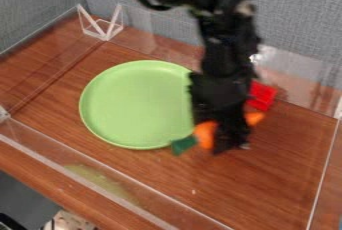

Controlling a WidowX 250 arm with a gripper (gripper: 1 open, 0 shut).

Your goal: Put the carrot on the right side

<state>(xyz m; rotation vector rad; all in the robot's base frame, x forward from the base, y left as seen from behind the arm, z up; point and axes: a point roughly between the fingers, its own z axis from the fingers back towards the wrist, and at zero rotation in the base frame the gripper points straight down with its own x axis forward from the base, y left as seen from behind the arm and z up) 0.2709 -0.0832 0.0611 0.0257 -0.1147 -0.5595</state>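
The carrot is a small orange toy with a dark green stem end pointing lower left. My gripper points down and is shut on the carrot's middle, holding it a little above the wooden table. It hangs just off the right rim of the green plate. The black fingers hide the carrot's centre, and its orange tip shows on the gripper's far side.
A red block lies right behind the arm, at the back right. Clear plastic walls enclose the table on all sides. A small clear stand sits at the back left corner.
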